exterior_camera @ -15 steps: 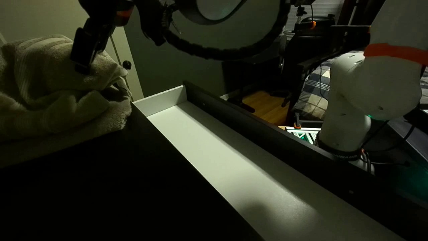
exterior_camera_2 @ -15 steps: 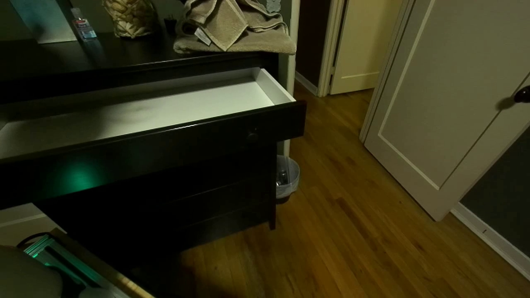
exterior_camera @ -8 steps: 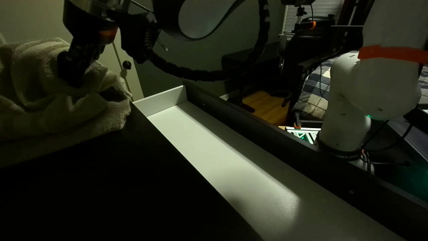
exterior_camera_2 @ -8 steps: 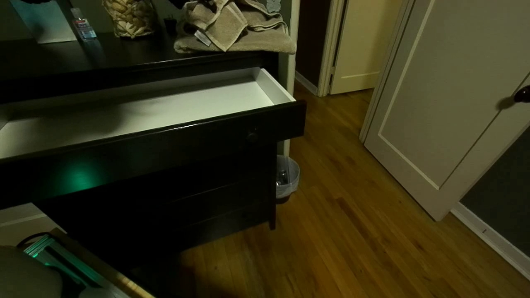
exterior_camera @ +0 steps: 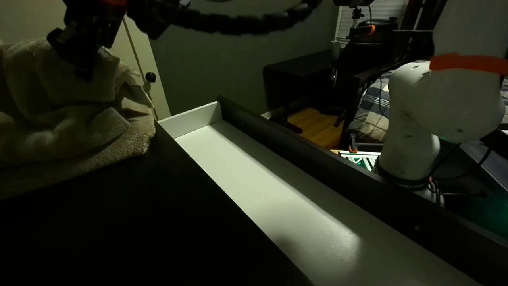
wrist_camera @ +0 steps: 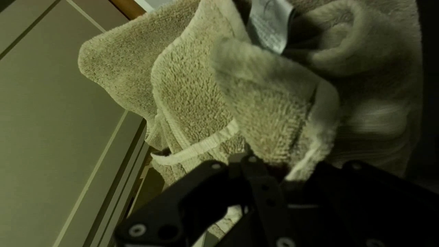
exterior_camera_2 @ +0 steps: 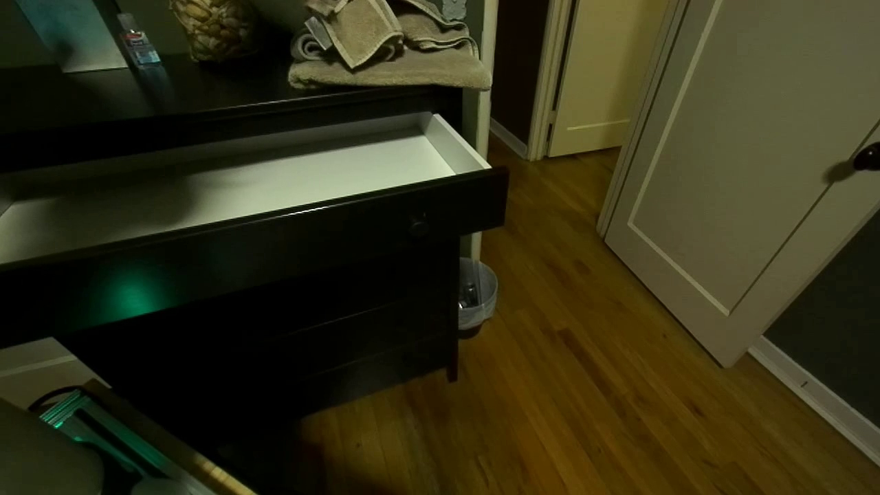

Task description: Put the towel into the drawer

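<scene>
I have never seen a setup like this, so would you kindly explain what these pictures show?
The machine is a white jointed robot arm ending in a black two-fingered gripper. Two views are taken from outside the robot, from different places; the wrist view is taken from the arm's own end, looking past the gripper. On the glossy black dresser lies a crumpled beige terry towel over a flat folded beige layer; near it stand a small clear plastic bottle and a brown scaly-textured container. Below, a long white-bottomed drawer stands open, where the towel is meant to go. The gripper seems to be pinching a fold of the towel, though the exact grip is in shadow.
</scene>
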